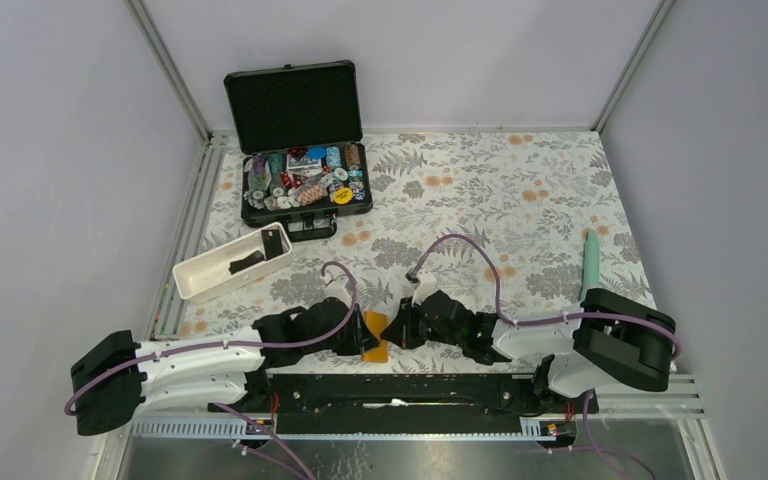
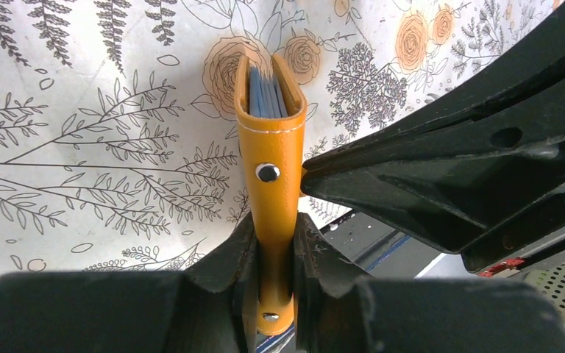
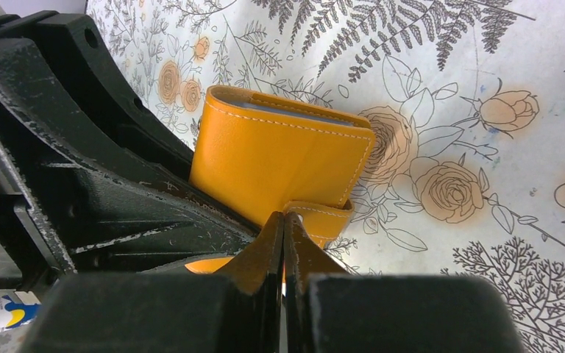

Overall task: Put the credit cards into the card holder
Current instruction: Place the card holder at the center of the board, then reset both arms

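Note:
The orange card holder [image 1: 374, 340] is folded and held just off the table at the near edge, between both arms. My left gripper [image 1: 358, 336] is shut on its lower end [image 2: 272, 154]; blue-grey sleeves show between the covers at the top. My right gripper [image 3: 284, 219] is shut, its tips pressed against the snap tab of the card holder [image 3: 272, 162]; I cannot tell whether the tab is pinched. A black credit card [image 1: 272, 243] leans inside the white tray [image 1: 192, 279]. No pale card shows.
An open black case [image 1: 305, 150] with poker chips stands at the back left. A teal pen-like object [image 1: 592, 255] lies at the right edge. The right arm's black body [image 2: 449, 176] crowds the card holder's right side.

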You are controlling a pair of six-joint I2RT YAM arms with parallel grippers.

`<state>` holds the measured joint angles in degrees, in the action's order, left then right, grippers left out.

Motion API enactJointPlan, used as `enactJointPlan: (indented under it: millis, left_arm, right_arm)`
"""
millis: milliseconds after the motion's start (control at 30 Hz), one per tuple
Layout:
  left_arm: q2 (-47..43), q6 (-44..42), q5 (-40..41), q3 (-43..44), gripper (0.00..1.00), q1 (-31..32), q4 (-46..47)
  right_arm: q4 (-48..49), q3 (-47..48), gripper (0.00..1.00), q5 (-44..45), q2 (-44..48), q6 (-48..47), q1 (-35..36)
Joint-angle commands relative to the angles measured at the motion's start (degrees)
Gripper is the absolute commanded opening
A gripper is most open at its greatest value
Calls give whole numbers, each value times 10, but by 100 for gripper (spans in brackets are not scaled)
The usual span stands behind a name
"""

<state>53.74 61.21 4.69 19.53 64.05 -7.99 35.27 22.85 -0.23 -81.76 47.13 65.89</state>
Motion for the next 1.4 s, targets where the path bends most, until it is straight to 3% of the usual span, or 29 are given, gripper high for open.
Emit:
enactJointPlan:
  millis: [0,67,300,433,633,767,833,867,967,1033,1133,1367]
  left_arm:
    - [-33,40,-49,38,0,-6,246]
    - [-31,44,-58,21,0,-40,241]
    - [14,1,-97,11,1,-126,237]
    - [71,-27,-132,25,7,-161,254]
    - [162,-74,-168,43,12,-204,288]
    - [203,-105,-169,56,23,-221,282]
    - [209,-115,-154,53,37,-229,276]
    - [206,-115,-143,47,53,-235,274]
    - [182,-107,-124,24,84,-265,281]
    - [151,-107,-107,12,95,-281,267]
    - [83,-126,-64,25,99,-297,183]
    - [-112,-180,39,145,99,-392,-151]
  right_arm:
    - [-4,29,0,-4,40,5,27]
    - [-67,34,2,37,80,-7,27]
    - [-289,74,57,178,238,-66,21]
    - [-383,99,76,219,273,-95,-4]
    - [-403,83,82,149,300,-129,-107]
    - [-422,80,86,130,315,-150,-149]
    - [-434,79,88,127,322,-157,-168]
    - [-439,78,90,127,327,-160,-176]
    - [-458,75,96,127,339,-168,-200]
    - [-475,76,99,126,342,-173,-217]
    - [-507,87,100,136,342,-183,-243]
    - [-593,138,100,241,365,-193,-269]
